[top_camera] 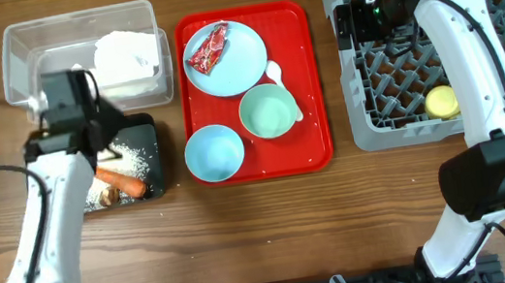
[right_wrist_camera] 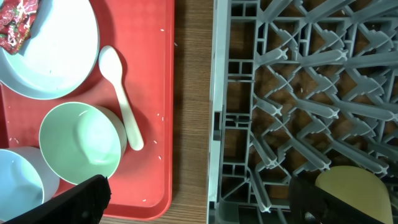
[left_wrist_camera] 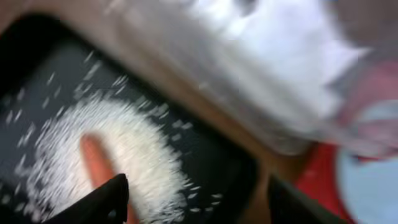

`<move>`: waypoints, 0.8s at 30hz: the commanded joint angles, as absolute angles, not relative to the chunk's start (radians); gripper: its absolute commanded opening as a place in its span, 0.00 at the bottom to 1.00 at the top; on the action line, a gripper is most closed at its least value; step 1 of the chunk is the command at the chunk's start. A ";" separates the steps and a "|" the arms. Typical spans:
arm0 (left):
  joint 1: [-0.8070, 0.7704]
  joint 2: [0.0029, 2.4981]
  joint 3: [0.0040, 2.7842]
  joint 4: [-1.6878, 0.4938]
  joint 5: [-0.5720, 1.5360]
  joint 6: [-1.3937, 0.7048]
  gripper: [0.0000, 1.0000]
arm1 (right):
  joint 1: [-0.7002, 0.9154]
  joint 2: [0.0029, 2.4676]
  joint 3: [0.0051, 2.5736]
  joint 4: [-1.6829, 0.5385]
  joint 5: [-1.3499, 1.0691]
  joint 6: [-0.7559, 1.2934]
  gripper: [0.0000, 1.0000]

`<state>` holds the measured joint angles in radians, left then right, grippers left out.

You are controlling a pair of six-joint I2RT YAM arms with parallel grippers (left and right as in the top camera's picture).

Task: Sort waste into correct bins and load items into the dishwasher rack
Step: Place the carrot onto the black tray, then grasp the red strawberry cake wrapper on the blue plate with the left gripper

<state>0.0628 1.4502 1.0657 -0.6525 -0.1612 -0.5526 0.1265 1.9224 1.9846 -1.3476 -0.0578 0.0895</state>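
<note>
Waste sat in two bins. One crumpled napkin (top_camera: 128,52) lay in the clear tub (top_camera: 19,57), ahead of the left fingers (left_wrist_camera: 109,198). Under those fingers was the black tray (left_wrist_camera: 214,155), with scattered rice (left_wrist_camera: 143,155) and one carrot (left_wrist_camera: 94,163). One brown scrap (top_camera: 106,196) beside the carrot showed only from overhead. The left fingers stood apart, gripping nothing. Their wrist view was blurred, and the tub was only a pale smear in it.

The right fingers (right_wrist_camera: 87,200) were spread and empty. Left of their gap, on the red tray (right_wrist_camera: 158,93), we counted:
- one plate (right_wrist_camera: 62,62) carrying one red wrapper (right_wrist_camera: 17,25), cut off by the frame
- one white spoon (right_wrist_camera: 121,93)
- one mint bowl (right_wrist_camera: 81,140)
- one light blue bowl (right_wrist_camera: 17,182), half out of frame

Right of the gap lay the single rack (right_wrist_camera: 298,93), with one yellow cup (right_wrist_camera: 351,185) by the right-hand finger, partly hidden. From overhead, the right arm covered part of the rack.
</note>
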 commanded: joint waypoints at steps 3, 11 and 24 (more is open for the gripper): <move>-0.084 1.391 1.205 -0.516 0.119 -0.238 0.78 | 0.124 1.912 1.983 -1.329 -0.051 0.108 0.94; -0.336 1.771 1.314 -0.266 0.086 -0.144 0.82 | 0.124 1.912 1.983 -1.328 -0.060 0.108 0.95; -0.343 2.221 1.576 -0.167 -0.132 0.049 0.94 | 0.124 1.912 1.983 -1.331 -0.075 0.108 0.94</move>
